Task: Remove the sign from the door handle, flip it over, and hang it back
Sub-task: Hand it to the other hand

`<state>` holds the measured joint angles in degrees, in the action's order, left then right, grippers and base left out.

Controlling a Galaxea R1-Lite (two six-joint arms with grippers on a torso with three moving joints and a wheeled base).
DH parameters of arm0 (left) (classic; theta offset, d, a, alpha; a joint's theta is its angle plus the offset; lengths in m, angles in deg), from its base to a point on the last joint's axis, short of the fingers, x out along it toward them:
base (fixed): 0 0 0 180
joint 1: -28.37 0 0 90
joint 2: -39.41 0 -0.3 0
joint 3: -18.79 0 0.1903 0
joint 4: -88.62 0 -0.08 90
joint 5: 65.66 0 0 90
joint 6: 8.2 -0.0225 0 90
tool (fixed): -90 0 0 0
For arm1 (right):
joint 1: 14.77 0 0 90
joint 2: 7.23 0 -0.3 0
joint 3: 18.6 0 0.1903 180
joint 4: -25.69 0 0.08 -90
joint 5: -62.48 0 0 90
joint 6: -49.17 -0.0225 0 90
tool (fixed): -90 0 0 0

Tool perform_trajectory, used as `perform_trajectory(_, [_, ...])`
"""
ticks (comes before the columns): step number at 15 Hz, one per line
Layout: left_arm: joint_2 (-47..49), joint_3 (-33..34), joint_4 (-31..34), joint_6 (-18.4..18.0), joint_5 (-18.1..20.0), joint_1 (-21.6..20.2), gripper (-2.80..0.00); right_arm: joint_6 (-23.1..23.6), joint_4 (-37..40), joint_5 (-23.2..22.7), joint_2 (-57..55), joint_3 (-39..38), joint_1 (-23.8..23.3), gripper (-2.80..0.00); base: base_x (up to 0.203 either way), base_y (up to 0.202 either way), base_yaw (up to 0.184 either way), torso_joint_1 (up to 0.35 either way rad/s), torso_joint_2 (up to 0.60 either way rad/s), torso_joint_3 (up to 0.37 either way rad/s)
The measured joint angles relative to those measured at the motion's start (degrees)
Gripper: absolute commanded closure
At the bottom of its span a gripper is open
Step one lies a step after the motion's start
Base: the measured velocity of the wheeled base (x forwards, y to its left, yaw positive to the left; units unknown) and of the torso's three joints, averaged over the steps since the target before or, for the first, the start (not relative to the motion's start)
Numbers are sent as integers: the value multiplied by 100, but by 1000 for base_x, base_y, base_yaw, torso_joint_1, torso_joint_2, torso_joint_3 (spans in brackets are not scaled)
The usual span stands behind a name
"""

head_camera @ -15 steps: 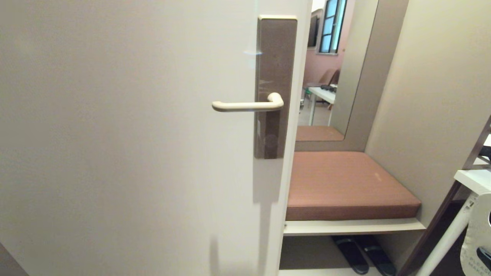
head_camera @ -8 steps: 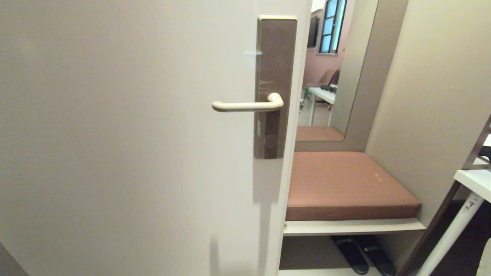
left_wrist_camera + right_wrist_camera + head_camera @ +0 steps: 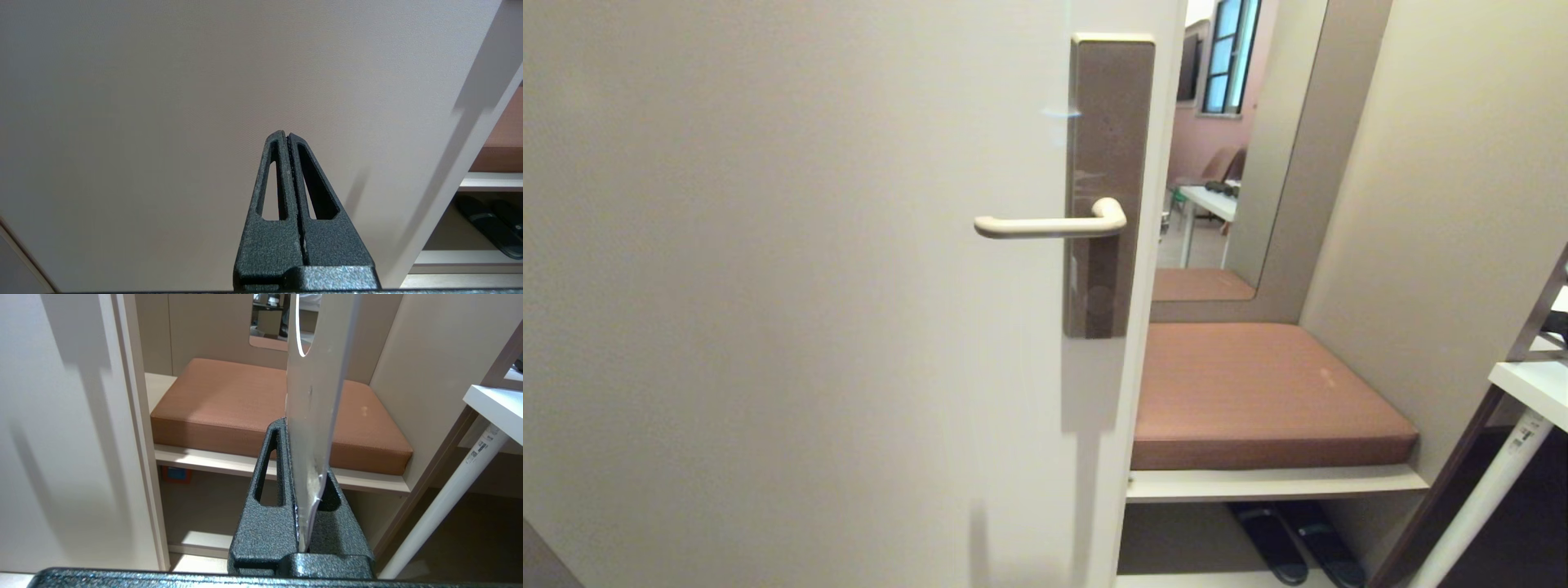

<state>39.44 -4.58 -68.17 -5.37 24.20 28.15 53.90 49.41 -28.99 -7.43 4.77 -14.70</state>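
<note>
The door handle (image 3: 1049, 225) juts bare from the brown plate (image 3: 1109, 122), with flat door (image 3: 768, 286) face open above, below and past its free end, so nothing blocks an approach from the front. Right of the door edge the brown cushion (image 3: 1258, 392) and its shelf (image 3: 1274, 482) fill the alcove. A white table leg (image 3: 1478, 498) and a slanting dark frame (image 3: 1462, 474) narrow the room at far right.

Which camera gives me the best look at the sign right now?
The right wrist view: the sign stands clamped between the fingers of the right gripper, seen nearly edge-on, with part of its oval hole showing at the top. The head view shows only the bare door handle, no sign. The left wrist view shows the shut left gripper facing the door.
</note>
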Motion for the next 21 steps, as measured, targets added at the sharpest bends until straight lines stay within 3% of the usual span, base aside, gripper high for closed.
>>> perform_trajectory(21, [0, 0, 2, -57, 6, -2, 0, -2, -2, 0, 28, 0, 0, 0, 0, 0, 0, 0, 0, 0])
